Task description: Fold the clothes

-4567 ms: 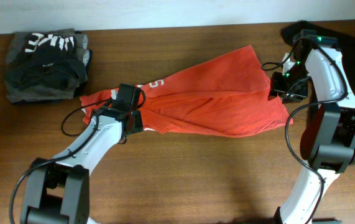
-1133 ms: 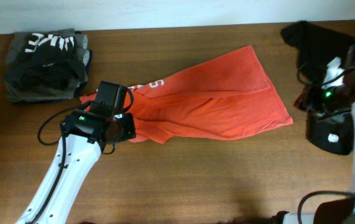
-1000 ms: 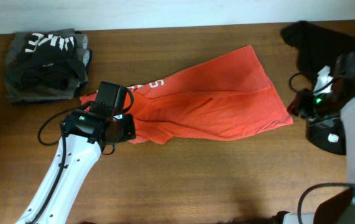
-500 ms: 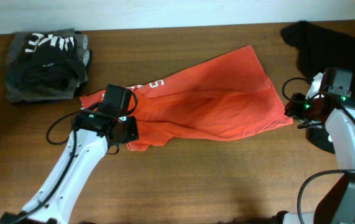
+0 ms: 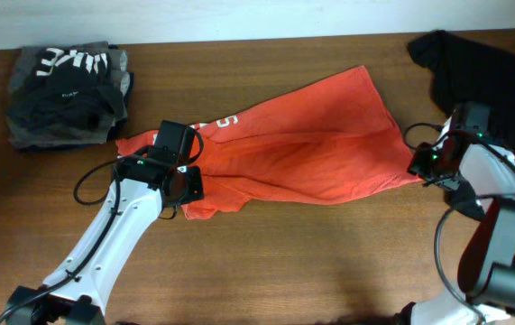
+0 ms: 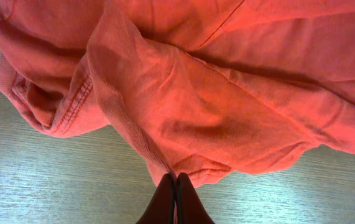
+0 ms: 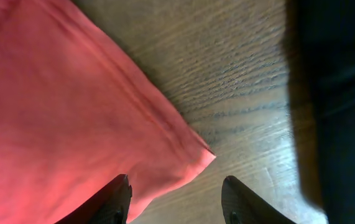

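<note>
Since half a second ago the right gripper [image 7: 176, 188] has come down to the shirt's lower right corner, and the left gripper [image 6: 175, 194] has edged slightly right with the cloth.

Across the middle of the brown wooden table [image 5: 284, 266], the red-orange T-shirt [image 5: 311, 153] lies spread on a slant from centre left to upper right, with its left part bunched. A black garment [image 5: 478, 72] is heaped in the upper right corner, well apart from the folded dark pile [image 5: 63, 90] at upper left.

In the left wrist view the jaws are pressed together at bottom centre, nipping the lower end of a raised fold of the shirt's hem. In the right wrist view the jaws stand wide apart and hold nothing. The shirt's pointed corner lies on the wood just above the gap between them, nearer the right finger.
</note>
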Controlling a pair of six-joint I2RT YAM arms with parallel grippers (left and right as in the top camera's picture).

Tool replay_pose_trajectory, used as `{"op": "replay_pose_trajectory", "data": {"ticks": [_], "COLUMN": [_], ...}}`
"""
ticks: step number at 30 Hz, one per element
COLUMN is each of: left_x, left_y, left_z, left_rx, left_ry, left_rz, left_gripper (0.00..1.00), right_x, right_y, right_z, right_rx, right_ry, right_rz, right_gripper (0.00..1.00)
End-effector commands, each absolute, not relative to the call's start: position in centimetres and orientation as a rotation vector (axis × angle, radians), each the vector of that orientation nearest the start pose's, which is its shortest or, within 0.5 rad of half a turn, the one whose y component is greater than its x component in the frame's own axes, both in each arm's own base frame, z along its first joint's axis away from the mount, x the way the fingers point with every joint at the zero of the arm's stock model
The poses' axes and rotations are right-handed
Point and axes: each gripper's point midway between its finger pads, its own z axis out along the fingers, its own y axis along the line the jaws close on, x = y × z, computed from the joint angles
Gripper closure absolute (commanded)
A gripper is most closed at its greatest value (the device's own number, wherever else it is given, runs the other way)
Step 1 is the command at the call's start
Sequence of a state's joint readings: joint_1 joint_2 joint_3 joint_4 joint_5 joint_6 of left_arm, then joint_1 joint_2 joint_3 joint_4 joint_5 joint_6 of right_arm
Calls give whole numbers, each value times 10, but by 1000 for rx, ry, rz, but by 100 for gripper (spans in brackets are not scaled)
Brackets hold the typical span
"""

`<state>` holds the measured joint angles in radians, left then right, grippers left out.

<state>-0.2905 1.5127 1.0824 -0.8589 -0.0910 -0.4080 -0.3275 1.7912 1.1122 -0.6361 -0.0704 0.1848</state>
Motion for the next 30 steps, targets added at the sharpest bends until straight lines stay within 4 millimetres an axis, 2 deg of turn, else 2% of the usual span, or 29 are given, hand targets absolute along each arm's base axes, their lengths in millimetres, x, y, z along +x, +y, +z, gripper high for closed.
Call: {"op": "replay_pose_trajectory", "data": {"ticks": [1,11,12,17,25,30], "left_x": [312,313,313,315,320,324], "left_y": [-75,-75,-75,-76,-69,-69], "left_z": [91,92,92,92,94,95], "left_rx": [-167,-168,-168,-168,-178,-182], "left_ry": [2839,2834,2833,2827,2798,2780], "left_rz": [5,4,4,0,58,54], "left_gripper": [99,99,99,99,99,99], "right_x": [347,349,349,346,342,351], "right_y": [-109,-109,-109,-108,-106,-95], "right_z": [7,-12,-13,-17,-15,3], "right_rx": [757,772,785,834,840,825], "right_ry": [2829,2849,2849,2854,2873,2855], "right_rz": [55,58,60,66,75,190], "right_gripper": [48,49,54,96,96,96]}}
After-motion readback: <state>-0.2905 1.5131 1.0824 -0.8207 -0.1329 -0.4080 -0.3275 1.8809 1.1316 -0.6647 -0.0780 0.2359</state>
